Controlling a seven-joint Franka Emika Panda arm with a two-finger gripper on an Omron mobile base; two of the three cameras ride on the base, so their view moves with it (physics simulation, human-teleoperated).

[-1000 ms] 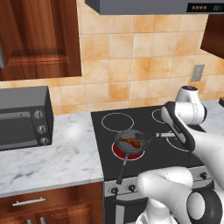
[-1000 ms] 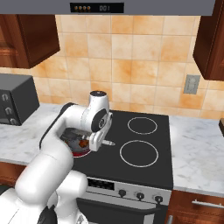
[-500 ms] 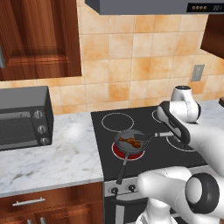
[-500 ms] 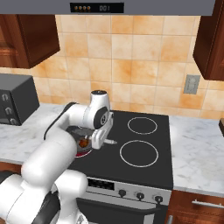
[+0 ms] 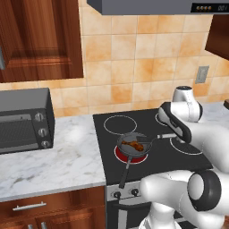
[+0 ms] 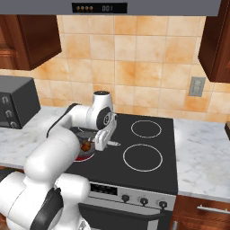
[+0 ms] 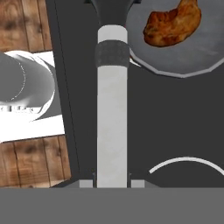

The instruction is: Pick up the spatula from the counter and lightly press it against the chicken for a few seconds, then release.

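My gripper [image 7: 112, 183] is shut on the spatula [image 7: 112, 122], a grey-white handle with a dark blade at its far end. The blade reaches the rim of the grey pan [image 7: 197, 54], just beside the browned chicken [image 7: 173, 22]; they look apart. In the left base view the spatula [image 5: 162, 136] runs level from my gripper [image 5: 175, 133] toward the pan [image 5: 129, 151] and the chicken [image 5: 134, 144] on the front left burner. From the right base view, the gripper [image 6: 101, 143] hangs beside the chicken [image 6: 85, 144], with the handle's end [image 6: 115, 143] sticking out.
The pan's long handle [image 5: 125, 172] points toward the stove's front edge. A toaster oven [image 5: 22, 118] stands on the marble counter [image 5: 53, 165] to the left. The other burners [image 6: 142, 157] are bare. Cabinets and a hood hang overhead.
The hand has edged toward the back wall and risen a little, carrying the spatula's blade closer to the chicken. The grip has stayed shut.
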